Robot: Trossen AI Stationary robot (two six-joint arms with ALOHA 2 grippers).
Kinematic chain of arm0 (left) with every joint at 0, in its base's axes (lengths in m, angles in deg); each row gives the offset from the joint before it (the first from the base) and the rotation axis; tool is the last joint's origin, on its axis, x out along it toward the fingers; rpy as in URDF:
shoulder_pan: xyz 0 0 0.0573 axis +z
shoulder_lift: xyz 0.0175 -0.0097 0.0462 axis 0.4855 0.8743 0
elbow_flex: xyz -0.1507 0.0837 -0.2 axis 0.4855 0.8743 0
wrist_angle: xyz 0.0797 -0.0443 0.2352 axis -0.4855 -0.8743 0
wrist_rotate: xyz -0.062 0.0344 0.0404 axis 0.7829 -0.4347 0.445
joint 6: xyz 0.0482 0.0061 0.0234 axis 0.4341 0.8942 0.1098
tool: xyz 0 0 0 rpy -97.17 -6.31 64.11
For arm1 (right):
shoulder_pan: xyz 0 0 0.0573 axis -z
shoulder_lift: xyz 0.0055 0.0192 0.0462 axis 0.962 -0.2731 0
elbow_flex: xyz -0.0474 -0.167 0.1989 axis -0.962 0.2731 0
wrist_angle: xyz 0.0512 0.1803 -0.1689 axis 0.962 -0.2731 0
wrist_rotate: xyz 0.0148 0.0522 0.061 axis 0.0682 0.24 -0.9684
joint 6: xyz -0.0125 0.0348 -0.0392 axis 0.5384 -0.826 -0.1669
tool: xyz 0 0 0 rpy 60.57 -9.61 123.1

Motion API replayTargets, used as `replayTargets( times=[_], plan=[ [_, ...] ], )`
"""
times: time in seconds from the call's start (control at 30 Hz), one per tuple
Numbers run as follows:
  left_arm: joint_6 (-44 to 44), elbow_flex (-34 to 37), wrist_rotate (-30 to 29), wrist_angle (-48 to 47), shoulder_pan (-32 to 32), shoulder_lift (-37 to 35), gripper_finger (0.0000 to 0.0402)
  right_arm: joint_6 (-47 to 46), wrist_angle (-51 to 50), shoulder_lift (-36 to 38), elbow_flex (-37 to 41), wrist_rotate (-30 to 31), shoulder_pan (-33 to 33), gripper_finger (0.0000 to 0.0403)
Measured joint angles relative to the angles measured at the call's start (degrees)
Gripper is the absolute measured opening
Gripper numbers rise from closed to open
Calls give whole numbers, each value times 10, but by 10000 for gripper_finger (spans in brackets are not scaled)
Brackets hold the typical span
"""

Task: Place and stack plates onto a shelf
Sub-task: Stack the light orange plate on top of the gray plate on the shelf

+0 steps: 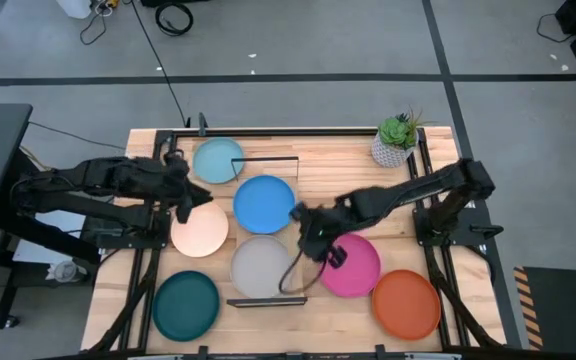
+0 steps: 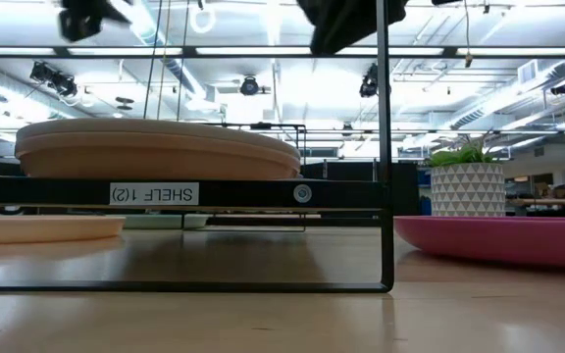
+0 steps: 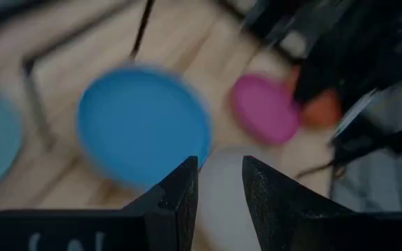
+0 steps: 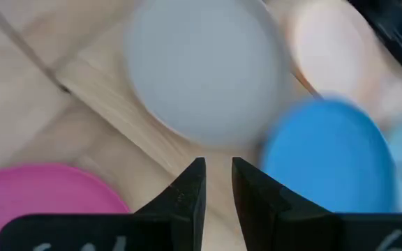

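Note:
The shelf (image 1: pixel 268 299) runs from the table's far side to its near side. On it lie the blue plate (image 1: pixel 264 203) and the grey-white plate (image 1: pixel 261 266). The low view shows two plates stacked (image 2: pixel 155 147) on the shelf (image 2: pixel 67 192); the lower one looks tan. On the tabletop lie the light blue, peach (image 1: pixel 200 230), dark teal (image 1: pixel 186 305), magenta (image 1: pixel 353 268) and orange (image 1: pixel 406 304) plates. My left gripper (image 1: pixel 203 198) hovers between the peach and blue plates, narrowly open and empty (image 3: pixel 220 188). My right gripper (image 1: pixel 300 216) hovers right of the blue plate, narrowly open and empty (image 4: pixel 218 183).
A small potted plant (image 1: pixel 396 140) stands at the table's far right corner. The shelf's black wire frame (image 2: pixel 385 147) rises at its near end. Bare tabletop (image 1: pixel 298 325) shows along the near edge between the teal and orange plates.

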Motion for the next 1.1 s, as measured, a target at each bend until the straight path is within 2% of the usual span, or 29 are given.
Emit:
replayTargets(
  times=[0.13,0.27,0.37,0.53,0.7,0.87,1.1],
  plan=[
    [-33,2,3,-48,-19,20,121,-81,-38,43,0,64,23,76],
    [-52,24,24,-42,-52,43,121,-183,-62,83,0,136,44,75],
    [-88,44,51,-41,-92,63,121,-238,-84,117,0,169,56,75],
    [-151,90,39,-25,-185,90,121,-291,-80,172,0,177,67,75],
    [-182,150,22,39,-247,124,121,-325,-80,211,0,179,70,75],
    [-182,188,20,74,-271,173,121,-340,-80,230,0,181,70,75],
    [-190,191,3,88,-271,255,134,-340,-81,235,0,166,69,75]
  ],
)
